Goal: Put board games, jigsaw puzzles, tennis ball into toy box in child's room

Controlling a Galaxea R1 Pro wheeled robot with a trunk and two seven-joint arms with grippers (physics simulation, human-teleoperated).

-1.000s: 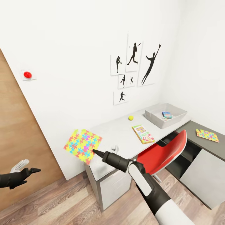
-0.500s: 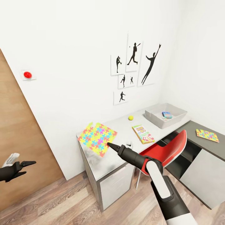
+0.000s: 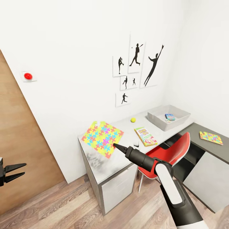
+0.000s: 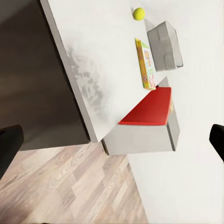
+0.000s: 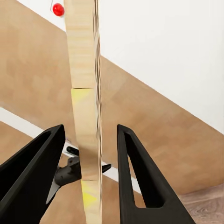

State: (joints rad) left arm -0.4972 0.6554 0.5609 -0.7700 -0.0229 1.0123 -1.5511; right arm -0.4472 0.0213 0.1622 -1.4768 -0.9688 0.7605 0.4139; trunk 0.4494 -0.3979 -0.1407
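Observation:
My right gripper (image 3: 115, 145) is shut on one edge of a multicoloured jigsaw puzzle (image 3: 102, 139), holding it tilted above the left end of the table (image 3: 125, 132). In the right wrist view the puzzle (image 5: 86, 116) stands edge-on between the fingers (image 5: 140, 172). A tennis ball (image 3: 133, 120) and the Skip-Bo board game (image 3: 145, 136) lie on the desk top. The toy box (image 3: 160, 123) stands at the far right with a small blue board game (image 3: 170, 117) inside. A second jigsaw puzzle (image 3: 211, 137) lies on the dark lower section. My left gripper (image 3: 14, 170) hangs open at the left, away from the desk.
A red chair (image 3: 165, 156) is tucked under the desk between my right arm and the lower section. A wooden door (image 3: 19, 143) with a red button (image 3: 28, 76) beside it fills the left. Wood floor lies in front of the desk.
My right arm carried the jigsaw puzzle to the right, from beyond the desk's left end to above its top. My left gripper drew back toward the picture's left edge.

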